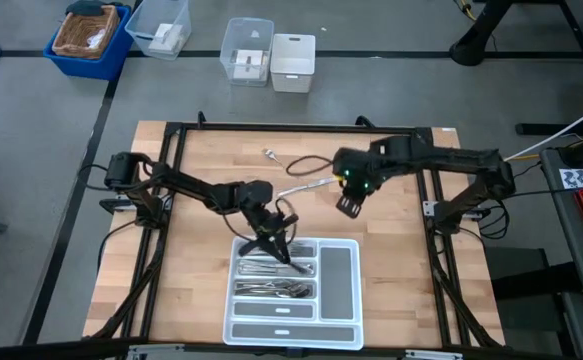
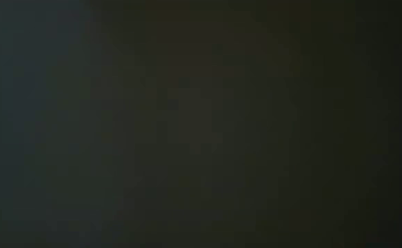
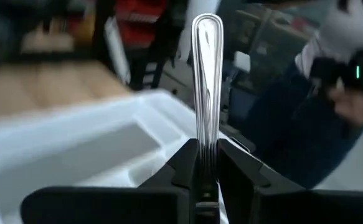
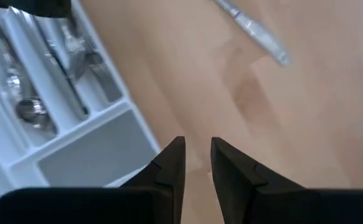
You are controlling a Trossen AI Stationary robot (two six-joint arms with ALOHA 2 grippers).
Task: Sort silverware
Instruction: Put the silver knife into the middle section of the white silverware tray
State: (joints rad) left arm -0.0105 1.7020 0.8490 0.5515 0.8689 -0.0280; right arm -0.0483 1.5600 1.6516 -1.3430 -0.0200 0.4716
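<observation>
Over the white tray (image 1: 343,300), left claw (image 3: 205,163) pinches a utensil handle (image 3: 207,74) upright.

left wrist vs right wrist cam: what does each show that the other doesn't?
Left wrist only: the left gripper shut on a silverware handle that stands up between its fingers, with a blurred person behind.

Right wrist only: the right gripper, fingers a little apart and holding nothing, above bare table; one loose silverware piece on the wood; sorted pieces lying in tray compartments.

Both: the white tray, and each arm's own dark fingers in the foreground.
</observation>
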